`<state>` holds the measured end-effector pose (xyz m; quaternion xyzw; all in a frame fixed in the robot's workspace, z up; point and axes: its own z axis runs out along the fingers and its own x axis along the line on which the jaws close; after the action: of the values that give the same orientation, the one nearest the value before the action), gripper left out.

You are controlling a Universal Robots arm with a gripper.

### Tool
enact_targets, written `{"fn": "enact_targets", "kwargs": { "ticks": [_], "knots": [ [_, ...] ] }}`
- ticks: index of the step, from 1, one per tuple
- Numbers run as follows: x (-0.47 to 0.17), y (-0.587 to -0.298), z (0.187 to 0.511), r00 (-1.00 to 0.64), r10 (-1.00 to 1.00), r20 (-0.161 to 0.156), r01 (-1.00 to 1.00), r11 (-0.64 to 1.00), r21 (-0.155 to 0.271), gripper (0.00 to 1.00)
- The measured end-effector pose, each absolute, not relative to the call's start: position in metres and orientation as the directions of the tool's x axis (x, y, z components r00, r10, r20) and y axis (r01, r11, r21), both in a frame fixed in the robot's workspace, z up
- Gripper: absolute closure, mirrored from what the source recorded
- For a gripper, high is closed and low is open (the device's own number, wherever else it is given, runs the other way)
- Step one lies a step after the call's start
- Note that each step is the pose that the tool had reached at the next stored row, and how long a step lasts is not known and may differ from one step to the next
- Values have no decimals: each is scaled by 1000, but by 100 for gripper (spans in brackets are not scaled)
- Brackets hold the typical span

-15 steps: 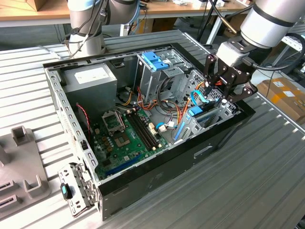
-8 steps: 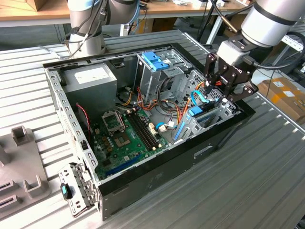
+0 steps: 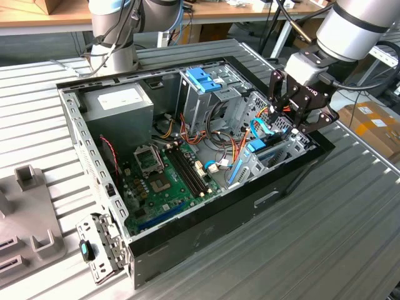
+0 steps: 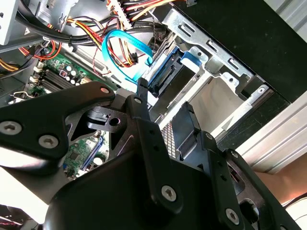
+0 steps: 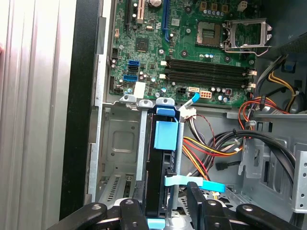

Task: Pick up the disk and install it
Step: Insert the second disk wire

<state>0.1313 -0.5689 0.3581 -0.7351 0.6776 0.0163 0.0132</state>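
The black claw (image 3: 294, 120) is seen hovering over one corner of the open black computer case (image 3: 206, 240), fingers part open, nothing gripped. Directly beneath it, the flat rectangular disk framed by light-blue plastic rails (image 5: 158, 177) is found standing on edge inside the bare grey metal drive cage (image 5: 117, 143). In the first wrist view a finger is placed to either side of the disk; whether it is touched cannot be told. A curled light-blue data cable (image 4: 120, 43) is spotted just beyond the disk, and the green motherboard (image 5: 192, 48) farther off. The case is carried on a ribbed grey metal tabletop (image 3: 337, 237).
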Motion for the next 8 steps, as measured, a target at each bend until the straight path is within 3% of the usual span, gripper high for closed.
{"fn": "enact_targets", "kwargs": {
  "ticks": [8],
  "knots": [
    [131,-569,359,81,-996,-42,-997,-81,3,52]
  ]
}}
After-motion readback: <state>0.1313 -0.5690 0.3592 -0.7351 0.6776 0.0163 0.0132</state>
